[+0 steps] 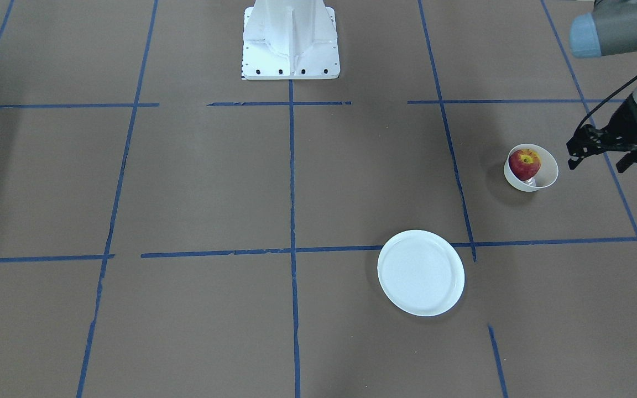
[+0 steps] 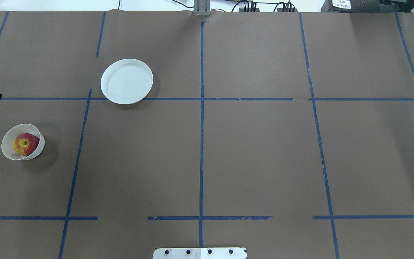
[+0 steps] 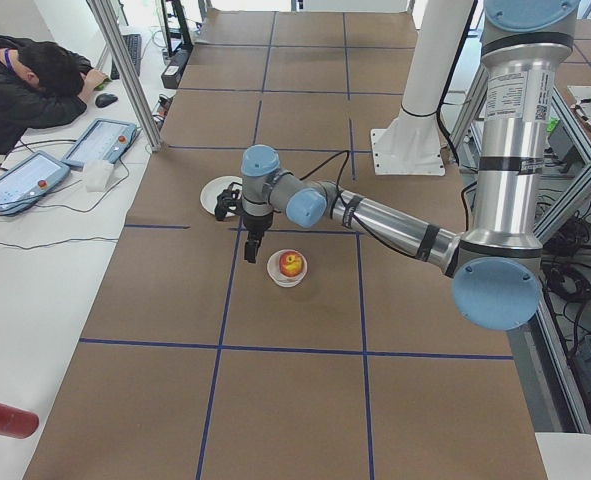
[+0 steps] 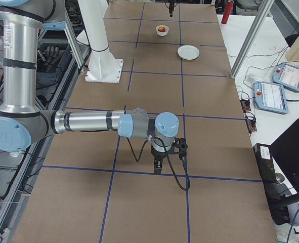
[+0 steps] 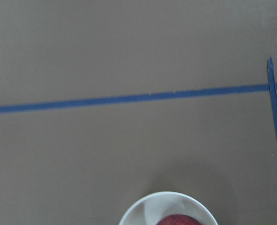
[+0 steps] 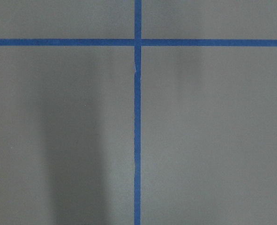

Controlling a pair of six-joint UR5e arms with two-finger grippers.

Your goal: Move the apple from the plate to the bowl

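The red apple [image 1: 524, 163] with a yellow stem patch lies inside the small off-white bowl [image 1: 548, 176], which leans a little. The flat white plate [image 1: 421, 272] is empty. My left gripper [image 1: 599, 161] hovers beside the bowl, off to its side, open and empty. From overhead the apple [image 2: 25, 144], bowl [image 2: 7, 144] and plate [image 2: 127, 81] sit on the left half. The left wrist view shows the bowl's rim [image 5: 147, 211] and the apple's top [image 5: 178, 220] at its bottom edge. My right gripper [image 4: 157, 167] shows only in the exterior right view; it is open and empty.
The robot's white base [image 1: 291, 38] stands at the table's middle back. Blue tape lines cross the brown table. A person [image 3: 35, 85] leans on a side table with tablets [image 3: 100, 140]. A red can [image 3: 5, 418] lies beside the table.
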